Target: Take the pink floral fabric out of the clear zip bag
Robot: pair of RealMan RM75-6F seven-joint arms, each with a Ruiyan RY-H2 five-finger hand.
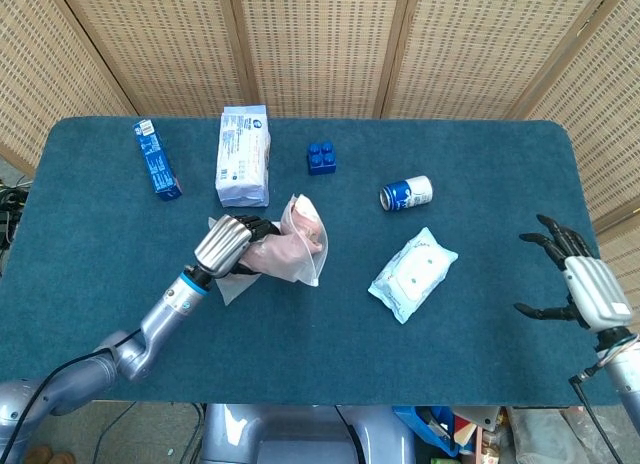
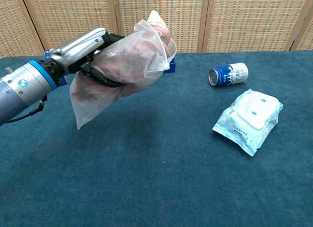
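Carpet of dark teal covers the table (image 1: 300, 354), and along its near edge, from about seven o'clock round to five, the cloth lies bare and wide. At four o'clock, over the right edge, the right hand (image 1: 578, 284) hangs with fingers spread apart and nothing in them, well apart from everything on the table. Near the middle, toward nine o'clock, the left hand (image 1: 226, 246) grips the clear zip bag (image 2: 122, 65), lifted off the cloth in the chest view, its loose corner dangling below. The pink floral fabric (image 2: 159, 26) sits inside the bag, a pale tip of it poking out at the bag's raised mouth. To the right, at three o'clock from centre, a white wipes pack (image 1: 412, 274) lies flat with open carpet all round it. Farther back, at one o'clock, a blue can (image 1: 406, 193) lies on its side. Toward twelve stands a blue toy brick (image 1: 321, 158); at eleven a white tissue pack (image 1: 243, 156), and at ten, nearer the left edge, a small blue box (image 1: 157, 160). Woven screens (image 1: 320, 44) close the far side.
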